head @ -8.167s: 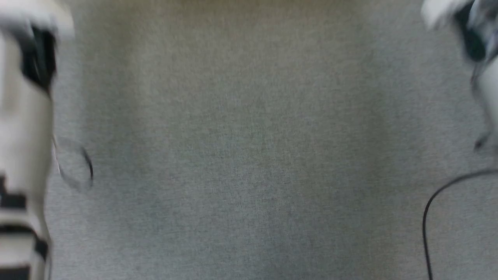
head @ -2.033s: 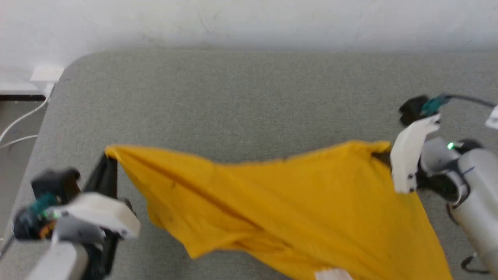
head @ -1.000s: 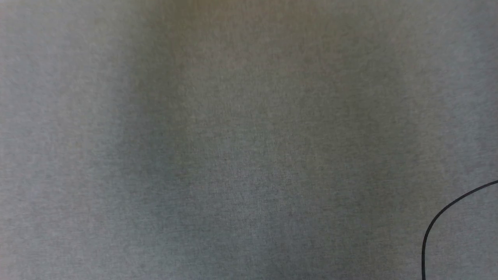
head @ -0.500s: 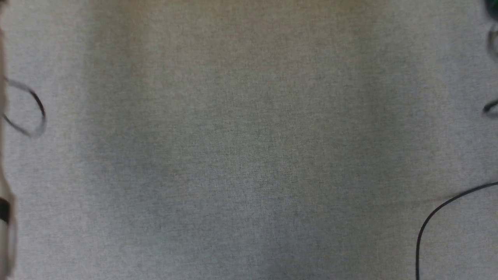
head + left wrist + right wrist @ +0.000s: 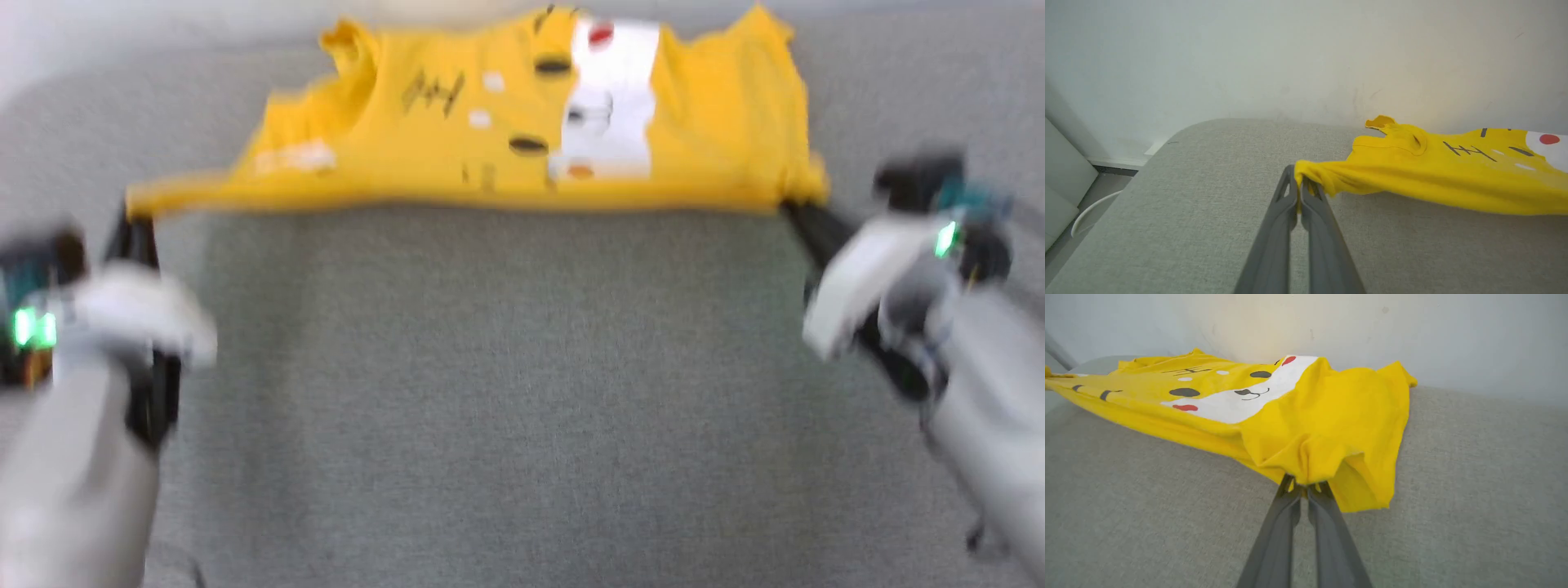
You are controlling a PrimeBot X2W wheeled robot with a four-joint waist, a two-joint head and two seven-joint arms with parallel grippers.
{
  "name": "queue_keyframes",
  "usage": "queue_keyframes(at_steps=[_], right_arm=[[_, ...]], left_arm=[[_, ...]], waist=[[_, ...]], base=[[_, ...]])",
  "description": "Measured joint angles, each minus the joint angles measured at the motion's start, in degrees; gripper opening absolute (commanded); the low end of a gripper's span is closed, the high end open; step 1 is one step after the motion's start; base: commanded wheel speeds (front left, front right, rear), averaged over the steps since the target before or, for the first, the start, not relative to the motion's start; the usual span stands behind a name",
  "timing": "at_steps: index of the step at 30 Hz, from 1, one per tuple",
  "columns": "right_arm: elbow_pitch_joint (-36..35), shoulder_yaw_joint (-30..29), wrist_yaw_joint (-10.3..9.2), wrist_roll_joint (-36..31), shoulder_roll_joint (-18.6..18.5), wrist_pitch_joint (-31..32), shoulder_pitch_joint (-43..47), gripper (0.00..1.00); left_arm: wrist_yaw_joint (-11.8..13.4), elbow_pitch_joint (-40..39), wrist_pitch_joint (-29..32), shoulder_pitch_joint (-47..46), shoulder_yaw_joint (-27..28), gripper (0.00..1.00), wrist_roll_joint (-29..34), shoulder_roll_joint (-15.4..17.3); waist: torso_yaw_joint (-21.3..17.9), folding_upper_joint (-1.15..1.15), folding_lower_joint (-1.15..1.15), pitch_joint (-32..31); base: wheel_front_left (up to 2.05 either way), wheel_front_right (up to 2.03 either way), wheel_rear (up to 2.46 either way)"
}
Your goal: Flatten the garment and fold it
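Garment (image 5: 1355, 412) — yellow; print: white muzzle, red dots, black eyes and stripes. Surface (image 5: 1474, 490) — light grey, fine woven texture. Wall (image 5: 1249, 61) — off-white, faint marks, perhaps scuffs

Left pincer (image 5: 1299, 184): both fingers pressed together, clamped on a bunched corner of the yellow T-shirt (image 5: 1412, 179). The gripped corner is lifted off the grey cloth-covered table (image 5: 1188, 196). From there the shirt runs taut to the right edge, print side up. Print shows black stripes (image 5: 1470, 150), a red dot (image 5: 1549, 139) and a white patch (image 5: 1551, 155). The far edge of the shirt reaches the white wall (image 5: 1249, 61). The table corner is rounded. A white cable (image 5: 1090, 210) lies on the floor at lower left.
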Motion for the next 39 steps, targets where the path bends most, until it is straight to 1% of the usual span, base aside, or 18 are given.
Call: queue_keyframes(at_steps=[1,4,8,13,15,17,20,23,27,31,33,34,39], right_arm=[[-1.00,0.36,0.01,-0.13,-0.44,0.07,2.21,0.00],[-4.82,0.08,0.01,-0.10,-1.16,0.04,8.49,0.00],[-10.44,-2.32,0.01,-1.51,-2.36,0.09,16.27,0.00],[-18.09,-9.10,0.04,-5.38,-2.45,0.88,26.99,0.00],[-21.60,-12.39,0.04,-7.30,-1.88,2.30,31.65,0.00],[-25.37,-15.83,0.04,-9.27,-0.86,3.88,36.28,0.00],[-30.77,-21.24,0.04,-11.92,1.48,6.80,43.00,0.00],[-35.33,-26.18,0.04,-14.67,4.37,10.03,49.14,0.00],[-39.49,-31.12,0.05,-17.28,8.16,13.49,54.86,0.00],[-40.89,-33.54,0.05,-18.60,10.42,16.34,55.76,0.00],[-40.70,-34.10,0.04,-19.09,10.80,17.69,55.26,0.00],[-40.34,-34.24,0.04,-19.63,10.76,18.31,54.60,0.00],[-37.22,-34.00,0.00,-20.79,10.80,20.27,48.29,0.00]], left_arm=[[0.76,-2.47,0.04,3.51,0.53,0.00,-0.79,0.34],[4.26,-11.65,1.74,14.35,1.53,0.00,-1.81,1.96],[10.99,-26.64,6.28,29.06,2.98,0.00,-2.56,4.21],[19.41,-44.08,11.60,45.04,5.00,0.00,-2.87,6.47],[22.36,-49.40,13.47,50.09,5.47,0.00,-2.87,7.12],[24.73,-53.84,14.94,54.39,5.73,0.00,-2.83,7.49],[27.53,-58.70,16.81,59.15,5.65,0.00,-2.85,7.46],[29.81,-61.59,18.55,62.35,5.59,0.00,-2.85,7.45],[31.83,-63.94,20.38,65.16,5.75,0.00,-2.90,7.43],[32.07,-64.70,21.01,64.44,5.55,0.00,-2.90,7.83],[30.90,-64.04,21.50,61.68,4.81,0.00,-2.89,8.17],[29.94,-63.34,21.61,59.56,4.31,0.00,-2.88,8.48],[24.31,-56.72,22.31,46.47,1.18,0.00,-2.64,8.67]], waist=[[0.10,0.00,0.00,-1.05],[0.33,0.00,-0.01,-4.10],[0.51,0.00,-0.01,-7.73],[0.76,0.00,0.00,-11.08],[0.94,0.00,0.00,-11.98],[1.20,0.00,0.00,-12.59],[1.84,0.00,0.01,-12.89],[2.38,0.00,0.01,-12.91],[2.75,0.00,0.02,-12.40],[2.76,0.00,0.02,-11.61],[2.75,0.00,0.02,-11.16],[2.74,0.00,0.02,-10.91],[2.44,0.00,0.02,-9.85]], base=[[0.00,0.00,0.00],[0.00,0.00,0.00],[0.00,0.00,0.00],[0.00,0.00,0.00],[0.00,0.00,0.00],[0.00,0.00,0.00],[0.00,0.00,0.00],[0.00,0.00,0.00],[0.00,0.00,0.00],[0.00,0.00,0.00],[0.00,0.00,0.00],[0.00,0.00,0.00],[0.00,0.00,0.00]])
